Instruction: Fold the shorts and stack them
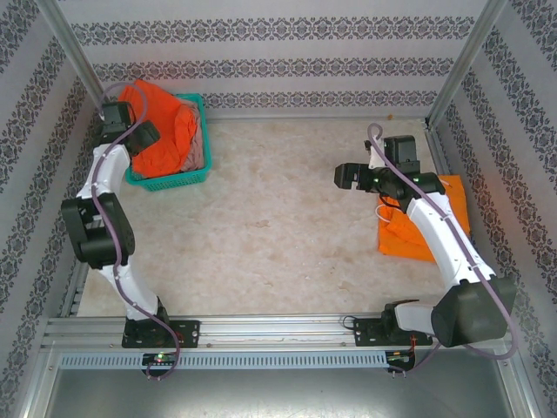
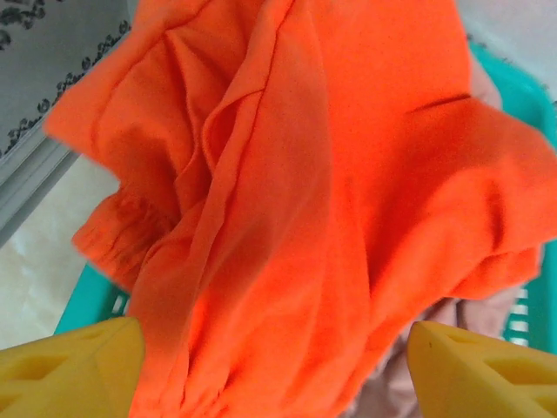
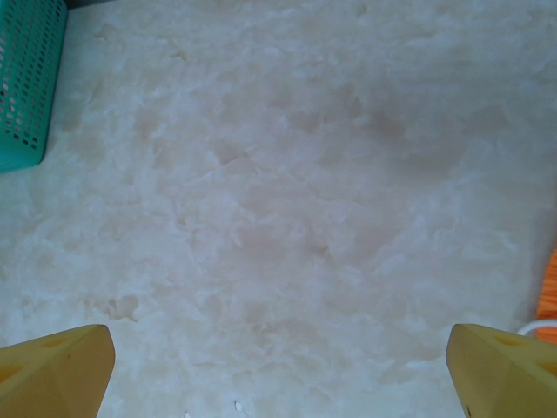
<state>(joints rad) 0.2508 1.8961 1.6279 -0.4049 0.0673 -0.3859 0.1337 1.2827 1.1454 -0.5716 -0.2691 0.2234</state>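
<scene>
One of three pairs is lying apparently folded: the yellow-orange cloth shorts (image 1: 454,202), well apart from the teal mesh plastic basket (image 1: 170,181). Two are sitting in the basket, unfolded: crumpled red-orange cloth shorts (image 2: 331,218) lying over dusty pink cloth shorts (image 2: 452,318). Left gripper (image 2: 278,366) is hovering over the basket, jaws spread wide, clamping nothing yet. Right gripper (image 3: 278,366) is gaping wide, holding nothing, between the basket and the folded pair.

top: overhead, whole table (image 1: 287,218) | left wrist: close above basket (image 2: 522,96) | right wrist: high, shares basket
</scene>
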